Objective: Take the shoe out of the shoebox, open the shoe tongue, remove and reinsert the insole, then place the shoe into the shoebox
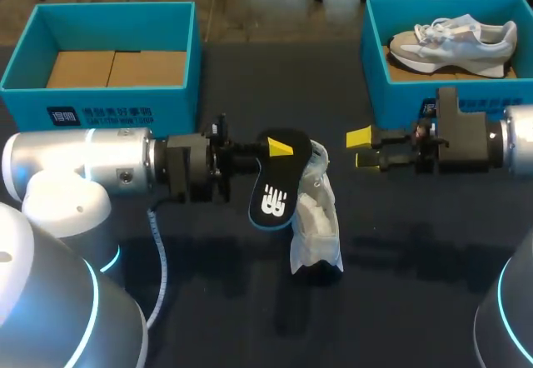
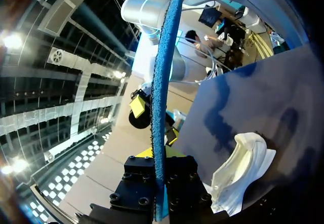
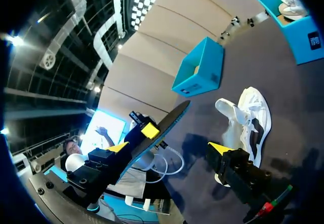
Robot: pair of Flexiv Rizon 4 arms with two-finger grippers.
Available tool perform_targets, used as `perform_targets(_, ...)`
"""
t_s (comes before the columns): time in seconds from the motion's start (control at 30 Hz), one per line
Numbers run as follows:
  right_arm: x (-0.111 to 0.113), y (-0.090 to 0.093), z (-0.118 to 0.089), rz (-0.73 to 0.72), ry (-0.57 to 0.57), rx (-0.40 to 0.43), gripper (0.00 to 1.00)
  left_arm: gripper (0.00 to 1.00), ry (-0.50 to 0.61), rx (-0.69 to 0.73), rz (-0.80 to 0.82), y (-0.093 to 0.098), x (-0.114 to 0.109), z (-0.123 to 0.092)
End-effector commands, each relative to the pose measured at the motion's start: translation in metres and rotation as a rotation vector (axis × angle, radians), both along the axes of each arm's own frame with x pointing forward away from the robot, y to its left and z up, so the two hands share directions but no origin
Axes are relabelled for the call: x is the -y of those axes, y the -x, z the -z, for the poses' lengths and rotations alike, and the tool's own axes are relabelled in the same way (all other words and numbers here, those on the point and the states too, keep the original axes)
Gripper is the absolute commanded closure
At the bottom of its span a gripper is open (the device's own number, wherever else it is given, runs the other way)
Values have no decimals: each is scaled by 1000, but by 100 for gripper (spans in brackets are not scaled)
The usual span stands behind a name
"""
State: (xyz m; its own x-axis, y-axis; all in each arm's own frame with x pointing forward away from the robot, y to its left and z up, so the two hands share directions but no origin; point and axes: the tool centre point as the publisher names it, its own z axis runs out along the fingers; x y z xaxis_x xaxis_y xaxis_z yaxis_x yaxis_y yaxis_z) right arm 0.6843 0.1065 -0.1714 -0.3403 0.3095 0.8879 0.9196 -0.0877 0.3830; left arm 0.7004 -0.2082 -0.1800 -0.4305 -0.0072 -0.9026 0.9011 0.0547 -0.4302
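My left gripper (image 1: 279, 147) is shut on a black insole (image 1: 275, 186) with a blue underside, held above the table's middle. In the left wrist view the insole (image 2: 162, 82) stands edge-on between the fingers. A white shoe (image 1: 316, 222) (image 2: 243, 173) lies on the dark table just right of the insole, also seen beside the left gripper. My right gripper (image 1: 360, 148) hovers open a short way right of the insole, holding nothing. From the right wrist, the insole (image 3: 164, 122) lies ahead of the open right gripper (image 3: 169, 148), and the shoe (image 3: 248, 117) is lower down.
An open blue shoebox (image 1: 50, 101) with a cardboard floor stands at the back left. A second blue box (image 1: 379, 93) at the back right holds another pale shoe (image 1: 454, 43). A cable (image 1: 158, 243) hangs from the left arm.
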Motion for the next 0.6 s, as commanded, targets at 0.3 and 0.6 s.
perform_targets(0.3,17,0,-6,-199,137,394,0,100,3,-137,29,2,2,8)
perform_targets(0.6,26,-2,-2,-274,126,419,0,100,59,-339,37,10,3,13)
